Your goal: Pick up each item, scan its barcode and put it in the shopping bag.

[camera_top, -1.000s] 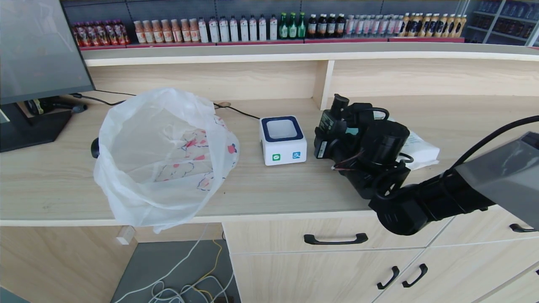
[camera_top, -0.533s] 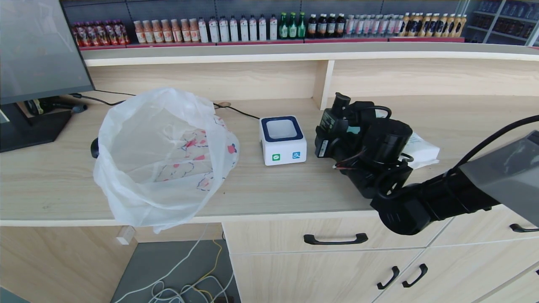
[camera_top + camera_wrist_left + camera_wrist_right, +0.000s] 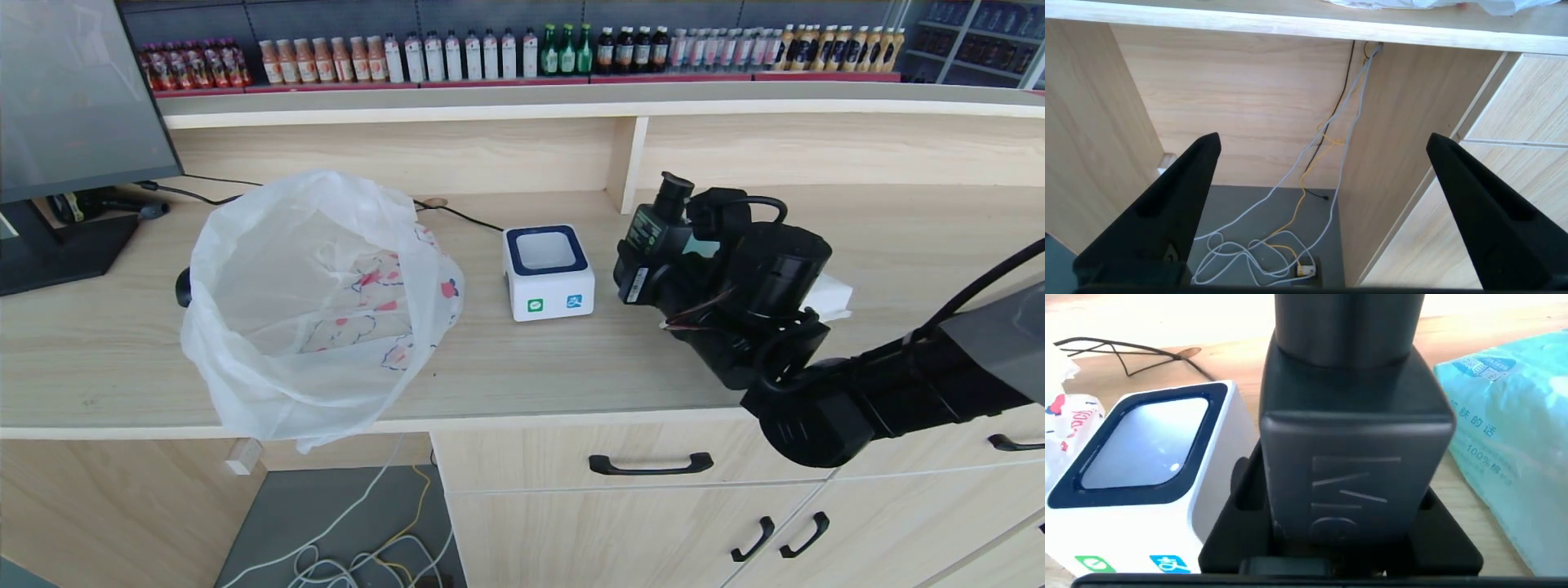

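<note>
A black square bottle with a round cap [image 3: 647, 237] [image 3: 1347, 433] is held above the counter, just right of the white scanner box with a blue rim [image 3: 547, 269] [image 3: 1143, 457]. My right gripper [image 3: 657, 273] [image 3: 1343, 531] is shut on the bottle. A pale blue and white tissue pack [image 3: 826, 296] [image 3: 1515, 416] lies on the counter behind the right arm, partly hidden by it. The clear shopping bag [image 3: 310, 302] stands open at the left with print on it. My left gripper [image 3: 1323, 212] hangs open below the counter edge, holding nothing.
A dark monitor [image 3: 73, 90] and its stand occupy the counter's far left. A black cable [image 3: 457, 214] runs behind the scanner. A raised wooden ledge [image 3: 571, 114] backs the counter. Drawers with black handles [image 3: 651, 465] and loose floor cables [image 3: 1290, 245] lie below.
My right arm has moved slightly right and up, with the black bottle in it. The bag, scanner and tissue pack have stayed where they were.
</note>
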